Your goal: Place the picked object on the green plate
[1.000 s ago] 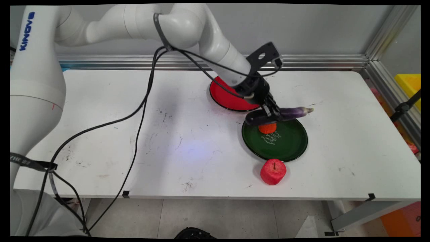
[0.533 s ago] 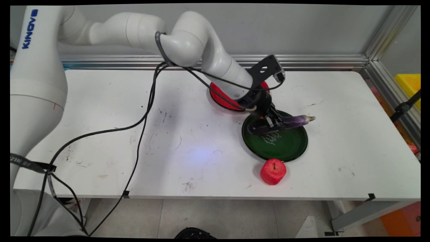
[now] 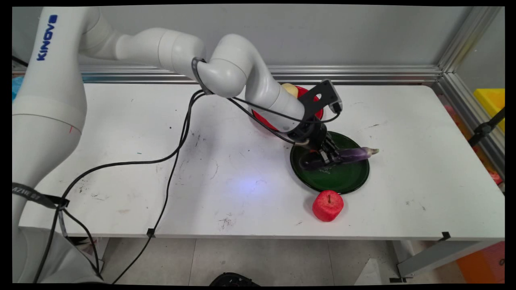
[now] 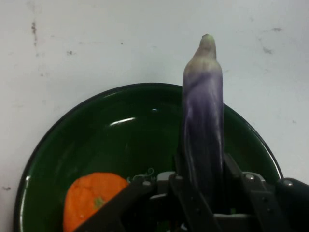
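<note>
1. My gripper [image 3: 328, 158] is closed round the thick end of a purple eggplant [image 3: 354, 153]; in the hand view my fingers [image 4: 186, 193] clamp it from both sides and its pale tip points to the top of the frame.
2. In the main view I am low over the green plate [image 3: 346, 181], right of centre. The eggplant lies nearly level across the plate's far half, its tip reaching past the right rim. I cannot tell whether it touches the plate.
3. An orange fruit [image 4: 91, 200] sits in the plate, lower left in the hand view, just beside my linkage. My arm hides it in the main view.
4. A red apple [image 3: 327, 206] stands on the white table [image 3: 121, 121] just below the plate's near rim, apart from me.
5. A red plate [image 3: 316, 112] lies up-left of the green one, mostly behind my wrist, with a pale yellowish fruit [image 3: 290, 89] on it.
6. As things stand: the eggplant is in my grip above the green plate, not released.
</note>
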